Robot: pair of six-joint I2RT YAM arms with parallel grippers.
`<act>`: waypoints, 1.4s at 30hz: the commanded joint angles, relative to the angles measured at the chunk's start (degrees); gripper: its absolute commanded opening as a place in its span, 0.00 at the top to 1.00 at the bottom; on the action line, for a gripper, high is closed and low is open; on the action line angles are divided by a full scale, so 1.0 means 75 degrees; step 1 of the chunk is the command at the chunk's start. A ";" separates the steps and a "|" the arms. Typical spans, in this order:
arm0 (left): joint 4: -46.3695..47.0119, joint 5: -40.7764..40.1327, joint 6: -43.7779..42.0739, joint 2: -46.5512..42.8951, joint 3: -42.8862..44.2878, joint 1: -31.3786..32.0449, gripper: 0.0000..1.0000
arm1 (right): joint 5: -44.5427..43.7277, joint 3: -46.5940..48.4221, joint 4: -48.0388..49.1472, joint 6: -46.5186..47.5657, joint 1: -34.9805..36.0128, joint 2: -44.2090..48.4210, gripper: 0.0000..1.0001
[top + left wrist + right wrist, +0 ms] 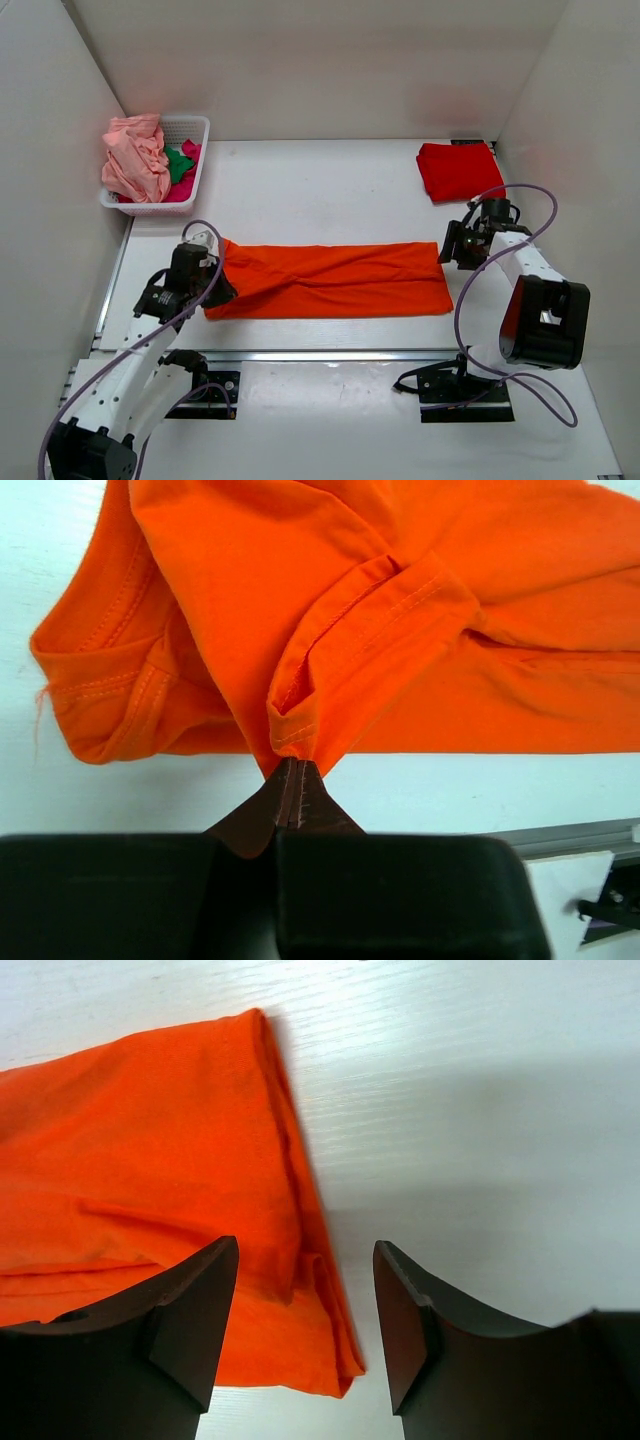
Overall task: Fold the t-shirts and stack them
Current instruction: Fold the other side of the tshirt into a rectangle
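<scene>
The bright orange t-shirt (pixel 335 280) lies folded into a long strip across the middle of the table. My left gripper (pixel 213 262) is at its left end, shut on a sleeve hem of the orange shirt (pixel 300 720). My right gripper (pixel 446 250) is open just above the strip's right end (pixel 150 1190), with its jaws astride the hem edge and nothing between them. A folded red t-shirt (pixel 458 170) lies at the back right. Pale pink (pixel 135 160), green (pixel 179 163) and magenta (pixel 185 190) shirts are heaped in the basket.
A white mesh basket (pixel 198 127) stands at the back left corner. White walls enclose the table on three sides. A metal rail (pixel 330 353) runs across the table, between the arm bases and the orange shirt.
</scene>
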State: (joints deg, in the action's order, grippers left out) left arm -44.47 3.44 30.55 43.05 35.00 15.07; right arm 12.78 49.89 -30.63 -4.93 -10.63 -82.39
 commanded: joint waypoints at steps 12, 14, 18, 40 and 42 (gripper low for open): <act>-0.0071 0.0572 0.0638 -0.0128 -0.0214 0.0778 1.00 | -0.0039 0.0602 0.0240 -0.0116 0.0387 -0.0089 0.46; -0.0082 0.0572 0.0603 0.0072 -0.0121 0.0897 1.00 | -0.0016 0.0567 0.0217 -0.0116 0.0422 -0.0101 0.46; -0.0176 0.0818 0.0416 0.0412 -0.0062 0.1037 1.00 | 0.0054 0.0555 0.0299 -0.0105 0.0433 -0.0077 0.46; 0.2261 -0.1783 -0.0333 0.2228 0.0512 -0.0087 1.00 | 0.0078 0.0591 0.0346 0.0060 0.0480 -0.0183 0.46; 0.2086 -0.2261 -0.0474 0.2905 0.0698 -0.0134 1.00 | 0.0054 0.0719 0.0334 0.0118 0.0527 -0.0229 0.46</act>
State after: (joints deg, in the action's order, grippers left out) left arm -31.00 -6.26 28.88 61.01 37.54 14.85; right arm 13.13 52.53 -29.80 -5.32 -7.33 -83.50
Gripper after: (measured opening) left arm 0.028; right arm 0.541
